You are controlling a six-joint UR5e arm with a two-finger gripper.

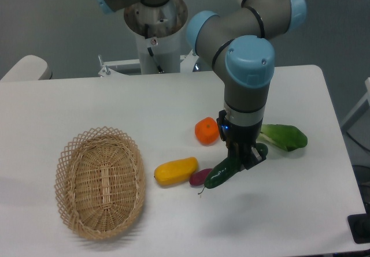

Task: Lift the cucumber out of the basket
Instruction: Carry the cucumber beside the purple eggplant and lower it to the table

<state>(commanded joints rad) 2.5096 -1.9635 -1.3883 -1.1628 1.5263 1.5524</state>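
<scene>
The cucumber is a slim dark green glossy piece, tilted, held in the air outside the basket to the right of the yellow vegetable. My gripper points down over its upper right end and its fingers are closed around it. The cucumber is lifted well off the table. The woven wicker basket stands at the front left of the table and is empty.
A yellow vegetable and a small purple piece lie just left of the cucumber. An orange fruit sits behind them. A leafy bok choy lies right of the gripper. The robot base stands at the back.
</scene>
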